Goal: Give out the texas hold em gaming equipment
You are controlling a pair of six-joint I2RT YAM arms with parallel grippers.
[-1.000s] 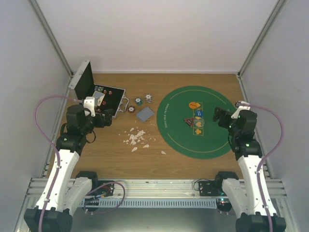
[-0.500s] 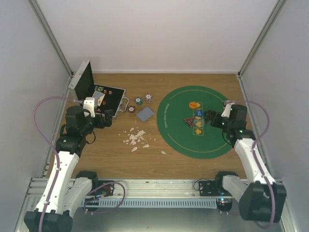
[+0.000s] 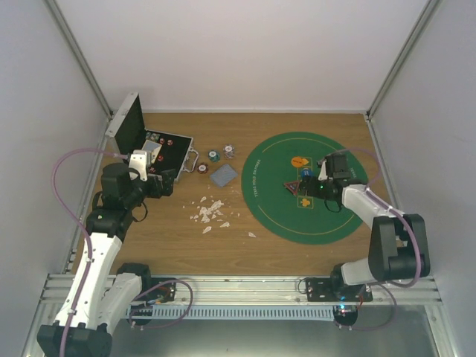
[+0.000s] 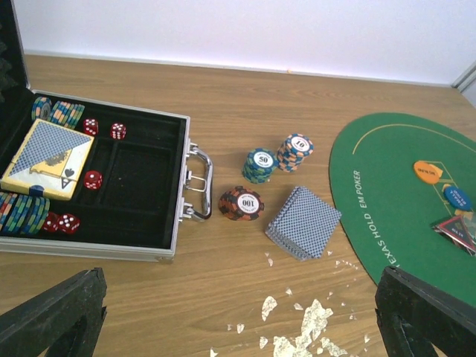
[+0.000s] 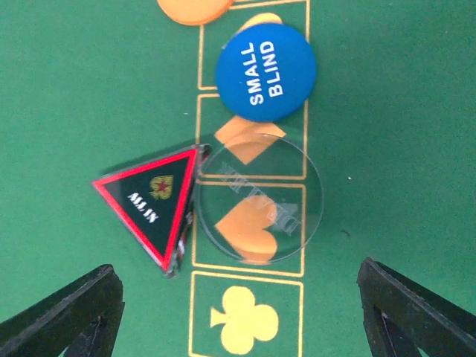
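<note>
Reaching in from the right edge of the green mat point(image 5: 74, 89), the right gripper point(image 5: 242, 312) came to hang over the triangular token point(image 5: 152, 204) and clear disc point(image 5: 259, 199), fingers apart, empty. The left gripper point(image 4: 238, 312) stayed wide open near the case point(image 4: 111, 193). The chips point(image 4: 260, 165) and cards point(image 4: 303, 222) lay beside the mat, not yet handed out.

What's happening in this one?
Two robot arms are laying out a poker set. The right claw hangs open over the green mat, directly above the red-black triangular token, a clear disc and the blue button, gripping nothing. The left claw is open too, near the open case. Three chip stacks and a card deck sit on the wood between case and mat, beside white scraps.
</note>
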